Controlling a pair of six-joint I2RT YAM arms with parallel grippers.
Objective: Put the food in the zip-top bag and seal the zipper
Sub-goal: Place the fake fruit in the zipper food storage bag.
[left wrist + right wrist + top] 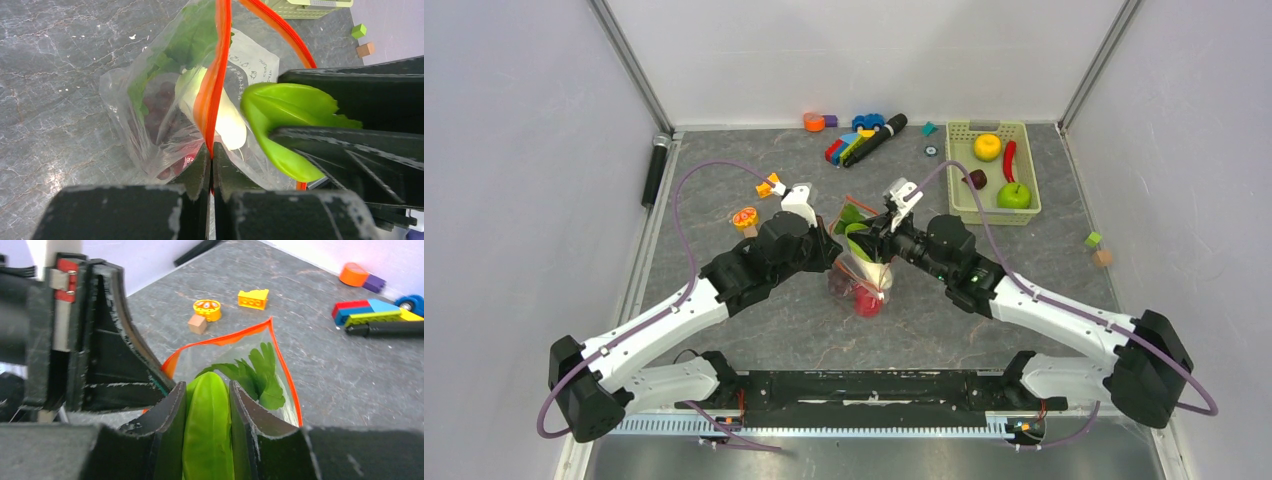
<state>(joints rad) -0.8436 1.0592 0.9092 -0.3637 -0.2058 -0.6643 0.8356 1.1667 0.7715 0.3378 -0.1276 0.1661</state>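
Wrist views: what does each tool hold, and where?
Left tool pinches the zip-top bag by its zipper; right tool clamps a green leafy vegetable across its body.

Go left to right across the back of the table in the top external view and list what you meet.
Black cylinder → orange toy → blue toy car → teal piece → pale green basket. The coloured blocks and black marker overlap the car's span, so they are left out.

text: dark print on zip-top bag (252, 62) | legible: no, seemingly too blurred
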